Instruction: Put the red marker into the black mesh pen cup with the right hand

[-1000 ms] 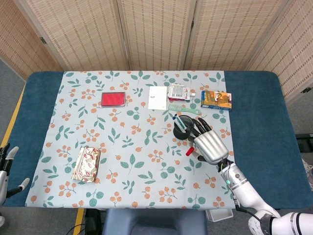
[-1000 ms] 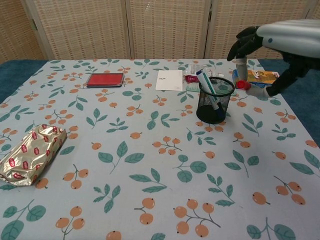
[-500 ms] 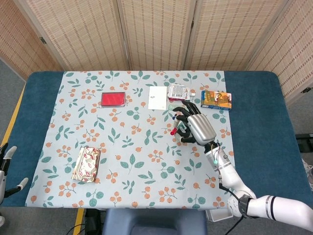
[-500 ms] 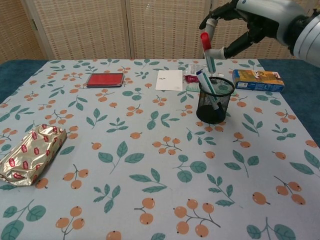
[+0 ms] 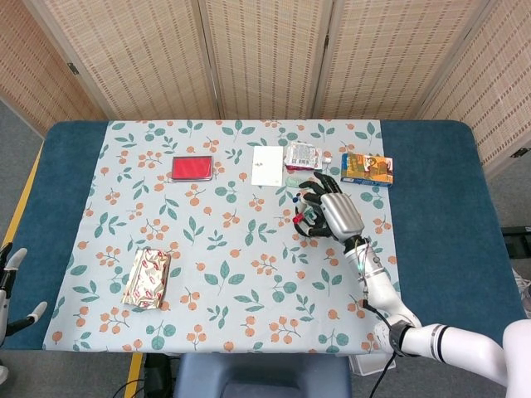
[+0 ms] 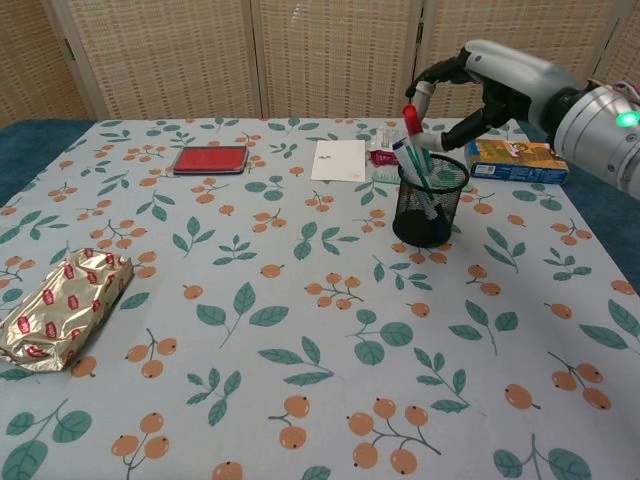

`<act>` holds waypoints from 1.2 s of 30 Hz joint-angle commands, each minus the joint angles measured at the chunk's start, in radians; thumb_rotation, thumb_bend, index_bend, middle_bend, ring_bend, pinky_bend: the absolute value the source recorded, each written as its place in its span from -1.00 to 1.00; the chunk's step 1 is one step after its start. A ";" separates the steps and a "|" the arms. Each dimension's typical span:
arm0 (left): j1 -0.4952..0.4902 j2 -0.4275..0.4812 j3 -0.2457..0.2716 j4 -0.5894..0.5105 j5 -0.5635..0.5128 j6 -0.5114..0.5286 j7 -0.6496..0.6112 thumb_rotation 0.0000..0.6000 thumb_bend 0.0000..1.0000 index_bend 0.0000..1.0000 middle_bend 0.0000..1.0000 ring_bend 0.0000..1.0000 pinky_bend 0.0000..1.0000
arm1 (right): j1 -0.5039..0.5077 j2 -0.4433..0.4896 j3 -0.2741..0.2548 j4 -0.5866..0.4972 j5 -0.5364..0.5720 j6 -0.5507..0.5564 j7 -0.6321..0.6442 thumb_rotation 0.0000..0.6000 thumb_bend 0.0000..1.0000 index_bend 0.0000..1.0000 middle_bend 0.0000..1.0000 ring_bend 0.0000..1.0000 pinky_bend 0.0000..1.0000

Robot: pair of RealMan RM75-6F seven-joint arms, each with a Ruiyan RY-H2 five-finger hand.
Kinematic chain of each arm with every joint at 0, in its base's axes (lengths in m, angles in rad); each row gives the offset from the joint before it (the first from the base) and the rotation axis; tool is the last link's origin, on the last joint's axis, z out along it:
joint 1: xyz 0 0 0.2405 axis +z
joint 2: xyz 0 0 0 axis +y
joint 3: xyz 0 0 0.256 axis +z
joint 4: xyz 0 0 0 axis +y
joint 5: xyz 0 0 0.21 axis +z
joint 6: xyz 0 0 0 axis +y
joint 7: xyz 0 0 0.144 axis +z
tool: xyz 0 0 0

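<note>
The black mesh pen cup [image 6: 429,205] stands right of the table's middle with a few pens in it. My right hand [image 6: 487,88] hovers just above and behind its rim and pinches the red marker [image 6: 412,124]. The marker is tilted, red cap up and to the left, and its lower end dips into the cup's mouth. In the head view the right hand [image 5: 334,215] covers most of the pen cup [image 5: 305,220], and the red marker's cap [image 5: 296,219] and blue pen ends show. My left hand [image 5: 12,286] hangs off the table's near left corner with its fingers apart and nothing in it.
A gold foil packet [image 6: 58,308] lies near the front left. Along the back are a red flat case [image 6: 209,159], a white card [image 6: 339,159], a snack pack [image 5: 304,155] and an orange-and-blue box [image 6: 515,160] just behind the hand.
My right hand has carried the red marker from right of the cup to above it, then lowered it. The marker's lower end now sits in the cup's mouth.
</note>
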 commanded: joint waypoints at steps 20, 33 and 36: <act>-0.005 -0.006 -0.004 0.006 -0.007 -0.009 0.005 1.00 -0.59 -1.00 -1.00 -1.00 -0.50 | -0.051 0.146 -0.017 -0.094 -0.066 -0.006 -0.031 1.00 -0.63 -1.00 -1.00 -1.00 -1.00; -0.020 -0.019 -0.002 0.013 -0.001 -0.028 0.030 1.00 -0.59 -1.00 -1.00 -1.00 -0.50 | -0.453 0.393 -0.273 -0.248 -0.256 0.471 -0.421 1.00 -0.58 -1.00 -1.00 -1.00 -1.00; -0.025 -0.028 0.002 0.013 0.015 -0.028 0.047 1.00 -0.59 -1.00 -1.00 -1.00 -0.50 | -0.518 0.381 -0.302 -0.186 -0.270 0.514 -0.330 1.00 -0.55 -1.00 -1.00 -1.00 -1.00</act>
